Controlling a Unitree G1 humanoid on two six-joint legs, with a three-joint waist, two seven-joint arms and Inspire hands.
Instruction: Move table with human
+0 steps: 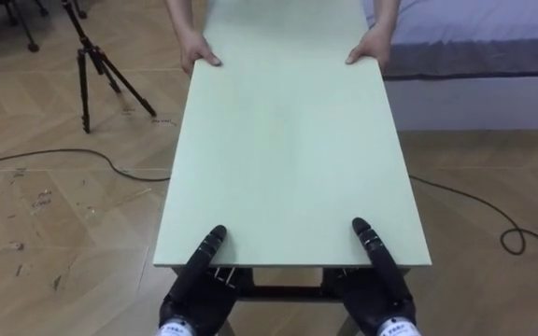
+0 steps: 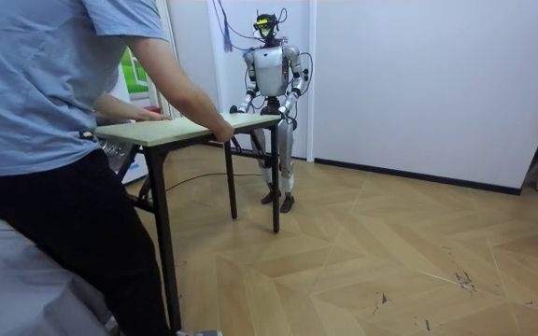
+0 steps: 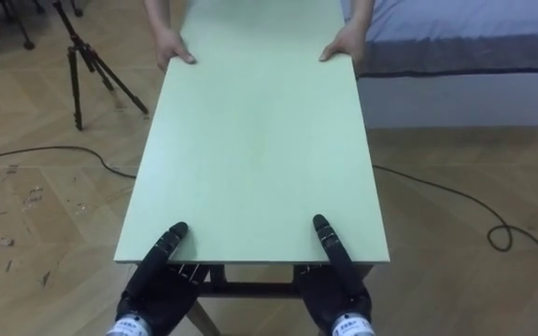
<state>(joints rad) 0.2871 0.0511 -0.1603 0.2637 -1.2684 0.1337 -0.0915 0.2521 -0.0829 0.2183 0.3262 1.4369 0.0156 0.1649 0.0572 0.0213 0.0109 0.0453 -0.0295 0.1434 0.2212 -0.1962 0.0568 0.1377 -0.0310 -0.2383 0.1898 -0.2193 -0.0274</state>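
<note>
at the pale green bench's (image 1: 288,140) near edge, left hand (image 1: 194,291) and right hand (image 1: 381,297) lay thumbs on top; grip beneath, i cannot tell; a person's hands (image 1: 197,49) hold its long sides.

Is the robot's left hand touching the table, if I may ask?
Touching. The left eye view shows the left hand lying over the near edge of the table, on its top.

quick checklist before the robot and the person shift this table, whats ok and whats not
1. Left hand at the table near edge: ok.
2. Right hand at the same edge: ok.
3. Firmness of both holds: cannot tell, partly hidden under the top.
4. Person's hands on the side edges: ok.
5. Tripod stands apart on the robot's left: ok.
6. Bed close to the far right corner: not ok, likely tight.
</note>
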